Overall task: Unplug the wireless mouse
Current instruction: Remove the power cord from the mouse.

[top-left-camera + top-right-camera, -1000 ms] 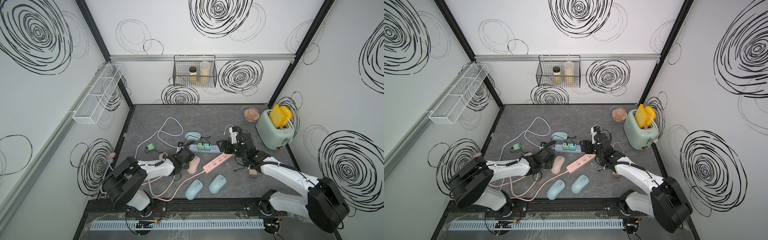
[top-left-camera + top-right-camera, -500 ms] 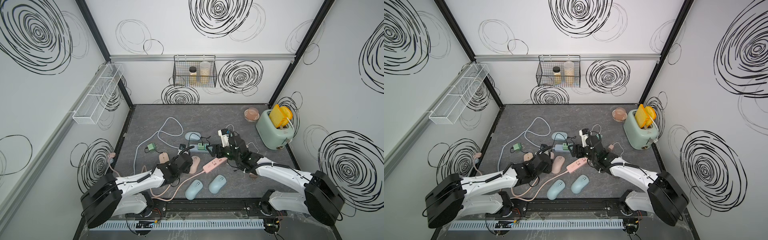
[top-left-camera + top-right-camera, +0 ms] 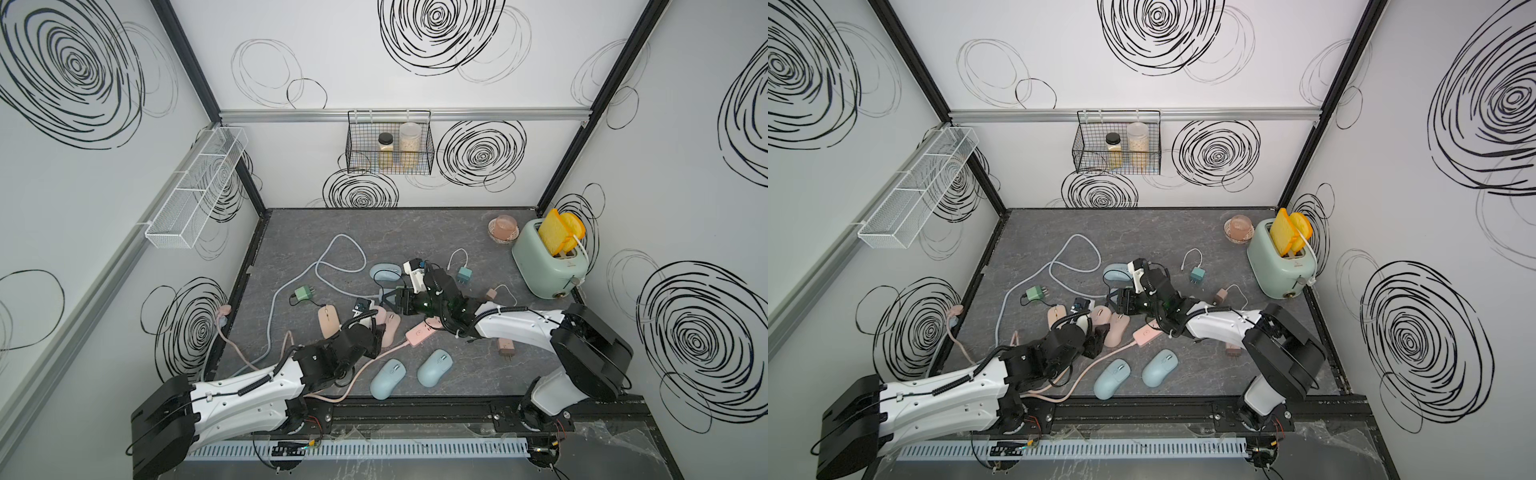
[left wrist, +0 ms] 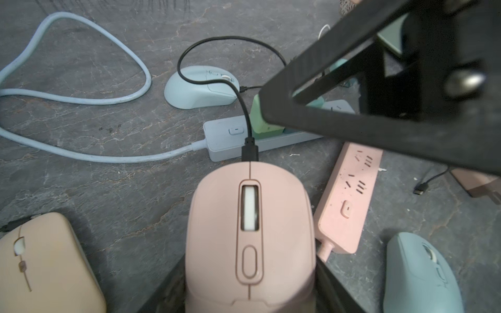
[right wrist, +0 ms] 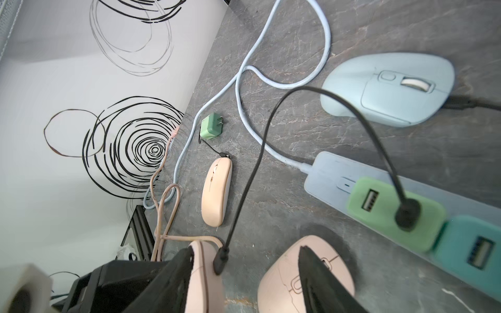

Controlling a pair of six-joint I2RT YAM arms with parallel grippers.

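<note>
Nearest the arm bases, at 6 o'clock on the dark grey stone-patterned counter (image 3: 395, 232), a pale blue plastic mouse (image 3: 387, 378) lies just beside a second pale blue mouse (image 3: 434, 367). Just beyond them I see a long pink power strip (image 3: 419, 334), its pink cord trailing toward 7 o'clock.

Near the middle of the counter, a little toward 7 o'clock, is the task's rounded pink wireless mouse (image 4: 249, 230). My left gripper (image 4: 250, 271) is closed onto it, a dark finger along each flank, so it has hold of the body. At 9 o'clock of it lies a flat beige mouse (image 4: 40, 257).

A black plug (image 4: 249, 150) is seated in the mouse's nose, and its thin black cable (image 4: 245, 113) loops away toward 12 o'clock. My right gripper (image 5: 245, 249) reaches in from 3 o'clock with its jaws well apart, straddling that plug and holding nothing. A second pink mouse (image 5: 279, 271) lies partly behind one finger.

Further on, the cable ends in a light green USB adapter (image 5: 379, 203) plugged into a blue-grey power strip (image 5: 325, 173), with a teal adapter (image 5: 474, 244) touching it. Beyond the strip rests a larger pale blue mouse (image 5: 387, 86) with its own dark cable. A loose green charger (image 3: 303, 293) lies toward 9 o'clock. Farthest, at 2 o'clock, stands a mint-green toaster (image 3: 548, 266) holding yellow toast. A black wire basket (image 3: 361, 153) with two jars hangs on the back wall at 12 o'clock.
</note>
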